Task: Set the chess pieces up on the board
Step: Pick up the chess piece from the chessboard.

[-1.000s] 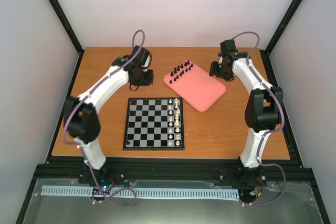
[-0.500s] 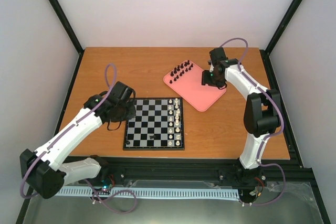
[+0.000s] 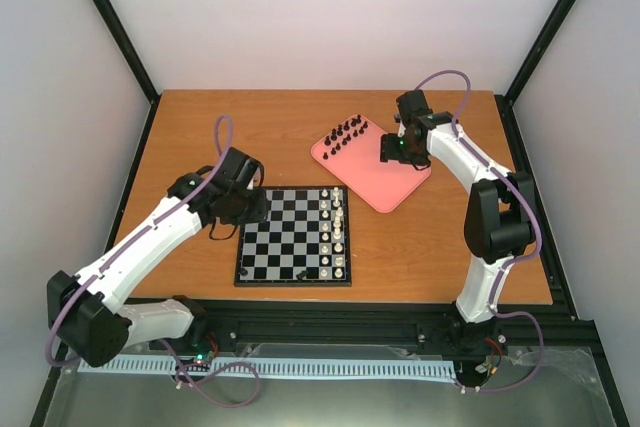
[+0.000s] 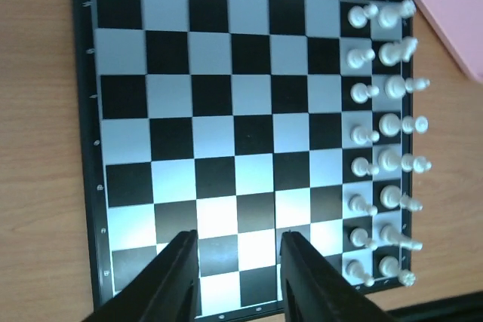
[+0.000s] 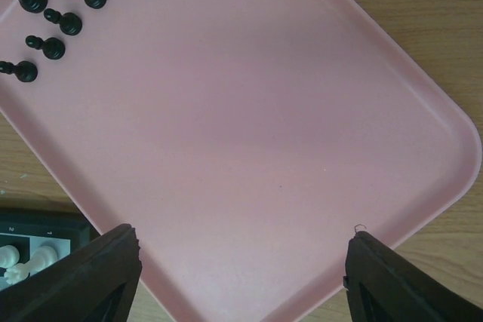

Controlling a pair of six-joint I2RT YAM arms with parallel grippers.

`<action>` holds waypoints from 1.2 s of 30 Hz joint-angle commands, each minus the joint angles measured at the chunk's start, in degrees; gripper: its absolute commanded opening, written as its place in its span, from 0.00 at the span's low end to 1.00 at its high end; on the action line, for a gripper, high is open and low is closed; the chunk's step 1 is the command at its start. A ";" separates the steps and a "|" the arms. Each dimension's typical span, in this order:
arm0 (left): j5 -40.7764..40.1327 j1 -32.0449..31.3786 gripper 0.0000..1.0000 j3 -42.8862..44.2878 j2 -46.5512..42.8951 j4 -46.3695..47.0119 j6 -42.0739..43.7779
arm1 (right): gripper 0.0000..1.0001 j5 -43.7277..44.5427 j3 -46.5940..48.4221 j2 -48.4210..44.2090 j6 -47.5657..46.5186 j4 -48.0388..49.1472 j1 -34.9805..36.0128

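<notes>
**Top camera.** The chessboard point(image 3: 290, 237) lies on the wooden table point(image 3: 200, 127). The white pieces point(image 3: 337, 232) fill the two files along the chessboard's right edge. The pink tray point(image 3: 385, 177) lies just beyond the chessboard's far right corner, turned at an angle to it. The black chess pieces point(image 3: 348, 133) stand clustered at the tray's far end, well apart from the chessboard. A small dark speck point(image 3: 300, 274) sits at the chessboard's near edge, too small to name. The left gripper point(image 3: 250, 209) hangs over the chessboard's far left corner. The right gripper point(image 3: 392, 150) is beyond the chessboard's far right corner, above the tray. From this view I cannot tell how wide either one stands.

**Left wrist.** The left gripper point(image 4: 238, 240) hovers above the chessboard point(image 4: 173, 111). Its two fingers are parted a little and hold nothing; only bare squares show in the gap. The white pieces point(image 4: 381, 137) line the chessboard's right edge, and a corner of the tray point(image 4: 445, 5) shows beyond its far right corner.

**Right wrist.** The right gripper point(image 5: 243, 237) is spread wide and holds nothing, with bare tray point(image 5: 249, 111) surface between its fingers. A corner of the chessboard point(image 5: 30, 224) shows at the lower left. The black chess pieces point(image 5: 69, 23) stand on the tray's end away from that corner.
</notes>
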 commanded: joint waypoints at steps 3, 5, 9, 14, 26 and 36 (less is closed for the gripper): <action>8.81 0.00 0.43 -0.02 1.83 4.60 7.71 | 0.87 -0.07 0.89 -2.59 -0.78 -0.25 0.62; 11.23 0.00 0.46 0.11 2.13 5.14 8.94 | 0.87 -0.05 1.01 -2.73 -1.00 -0.52 0.69; 15.13 -2.02 0.47 1.32 4.27 3.61 12.38 | 0.87 -0.44 0.80 -2.70 -1.08 -0.80 0.74; 13.40 -9.05 0.46 2.59 7.95 0.56 13.07 | 0.86 -0.14 0.21 -2.52 -1.05 -0.89 0.73; 8.94 -20.85 0.56 -1.13 12.55 1.81 10.68 | 0.86 -0.78 -4.65 -4.10 0.16 1.22 0.76; 5.64 -22.59 0.44 -6.74 11.76 6.72 7.11 | 0.86 -0.69 -8.40 -6.80 0.59 2.27 1.02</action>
